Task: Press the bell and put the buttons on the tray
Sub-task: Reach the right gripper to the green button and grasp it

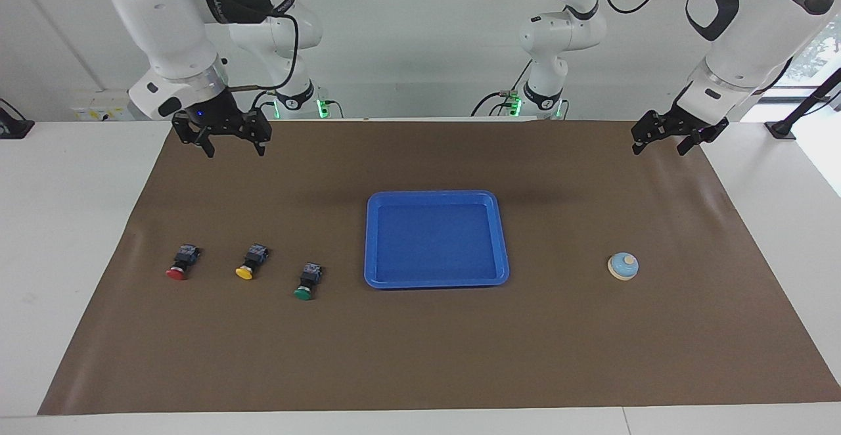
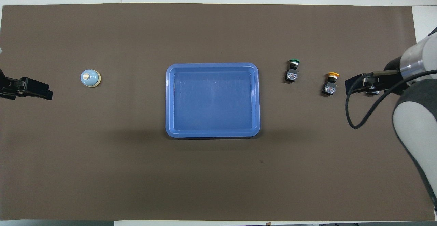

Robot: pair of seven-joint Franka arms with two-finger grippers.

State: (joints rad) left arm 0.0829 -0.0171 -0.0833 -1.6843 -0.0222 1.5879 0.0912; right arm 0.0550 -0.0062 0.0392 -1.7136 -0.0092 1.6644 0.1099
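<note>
Buttons [image 1: 243, 271]: three on mat. One bell [image 1: 623, 267], one tray [image 1: 436, 238]. Right gripper [image 1: 227, 148], left gripper [image 1: 660, 145]: both spread, empty.

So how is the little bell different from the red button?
The bell is a round light-blue dome standing upright with a cream knob on top; the red button has a black-and-grey body and lies tipped on its side. The bell sits alone toward the left arm's end; the red button lies in a row with others. Both rest on the brown mat.
</note>
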